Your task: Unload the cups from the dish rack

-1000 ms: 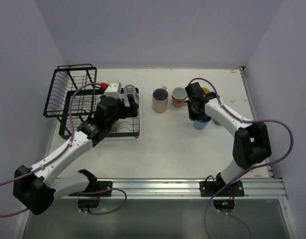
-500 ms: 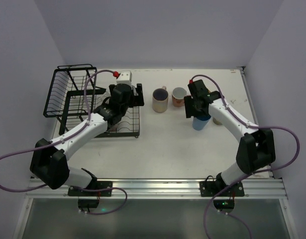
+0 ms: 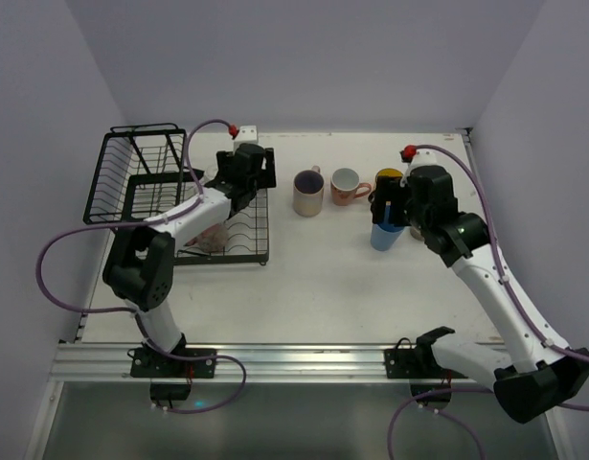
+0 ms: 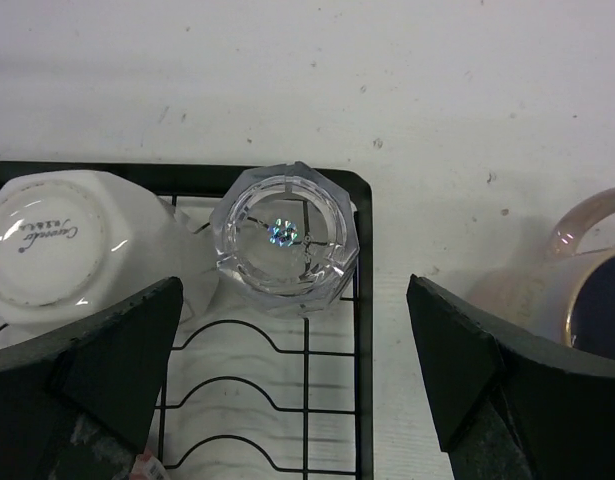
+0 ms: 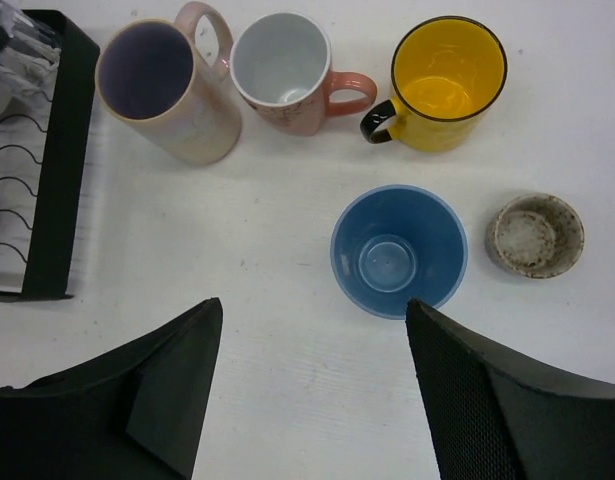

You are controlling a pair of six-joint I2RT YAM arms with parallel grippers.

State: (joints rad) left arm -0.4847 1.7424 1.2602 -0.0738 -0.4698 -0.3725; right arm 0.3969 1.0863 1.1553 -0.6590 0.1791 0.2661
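two cups sit upside down in the rack, as the left wrist view shows. a glass cup stands in the tray's corner at the centre of the frame. a white cup is just beside it at the left edge. the left gripper hangs over this corner with its fingers spread wide and nothing between them. the glass cup lies in line with the gap, a little above the fingertips in the frame.

five more cups stand mouth up on the table, off the rack, in the right wrist view. three form a row across the top of the frame: a tall mug at the left, nearest the rack, a pink mug in the middle and a yellow mug at the right. a blue cup stands below the yellow mug, near it but apart. a small speckled cup is just to its right, not touching.

the right gripper fills the bottom of that frame, its fingers wide apart and empty. the blue cup sits above the gap, closer to the right-hand finger. in the top view this gripper hangs over the blue cup right of centre, and the arm hides the speckled cup.
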